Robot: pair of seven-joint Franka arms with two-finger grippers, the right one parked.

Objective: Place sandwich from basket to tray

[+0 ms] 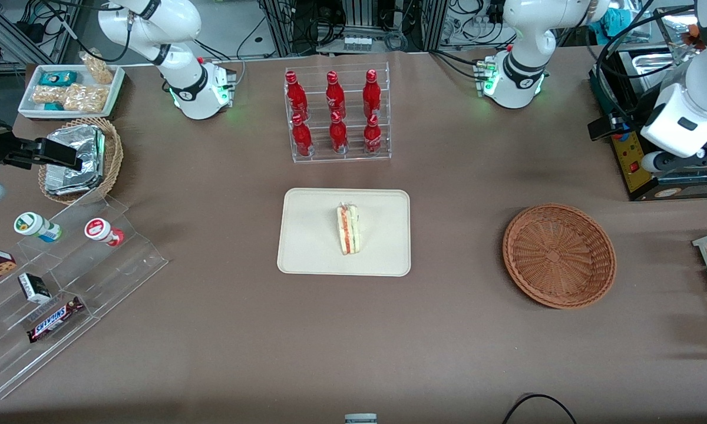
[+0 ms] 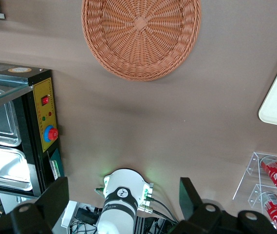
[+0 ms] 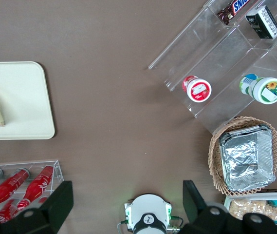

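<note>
Pincer (image 2: 123,202) of the working arm hangs open and empty, raised near that arm's end of the surface, above bare cloth close to the basket (image 1: 558,255). That basket holds nothing. Toward the middle of the surface, the sandwich (image 1: 348,228) lies on the tray (image 1: 306,247), alone there. It looks light and soft, its wrap slippery; grip gently across the bread faces.

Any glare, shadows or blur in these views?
Front view: even light, glare on the foil packs; sandwich sharp on tray. Left wrist view: open claw dark and soft-edged, a faint shadow band on the cloth near the basket.
</note>
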